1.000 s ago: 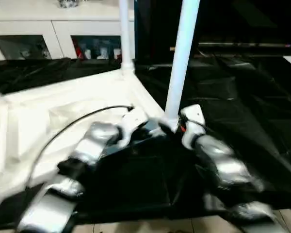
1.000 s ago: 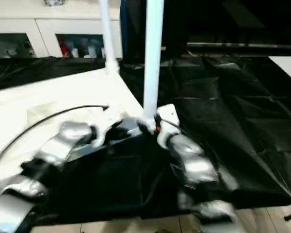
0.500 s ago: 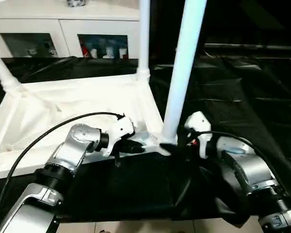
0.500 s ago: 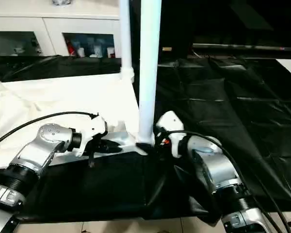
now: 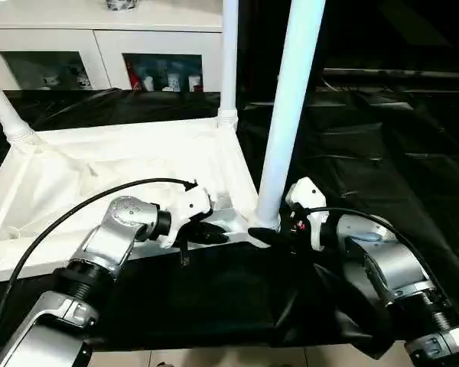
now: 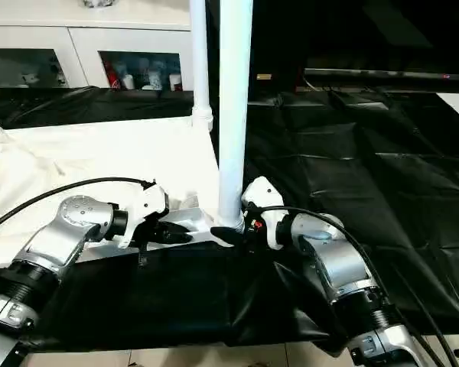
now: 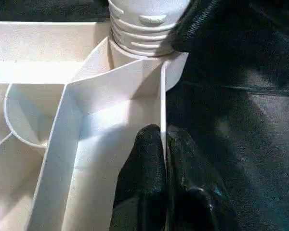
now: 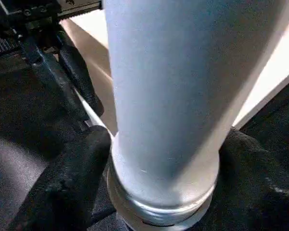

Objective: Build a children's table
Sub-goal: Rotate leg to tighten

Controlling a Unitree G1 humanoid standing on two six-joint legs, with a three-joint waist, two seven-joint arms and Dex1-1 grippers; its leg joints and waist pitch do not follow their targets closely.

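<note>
The children's table lies upside down on a black sheet, its white tabletop (image 5: 122,164) ribbed side up. Three white legs stand in its corner sockets: a near right leg (image 5: 287,115), a far right leg (image 5: 229,53) and a far left leg (image 5: 4,107). My left gripper (image 5: 218,233) is shut on the tabletop's thin near rim, close to the near right socket. The left wrist view shows the rim wall pinched between the black fingers (image 7: 147,159). My right gripper (image 5: 269,232) reaches in from the right, with a finger (image 8: 72,183) pressed on either side of the near right leg's base.
A white cabinet with glass doors (image 5: 99,46) stands along the back. The crinkled black sheet (image 5: 367,153) spreads wide to the right of the tabletop. A black cable (image 5: 84,206) arcs over my left forearm. Tiled floor (image 5: 214,358) shows at the front edge.
The tabletop has swung and steadied, so my arms moved it. My right gripper's fingers have narrowed in on the near right leg's base. The left grip on the rim is unchanged.
</note>
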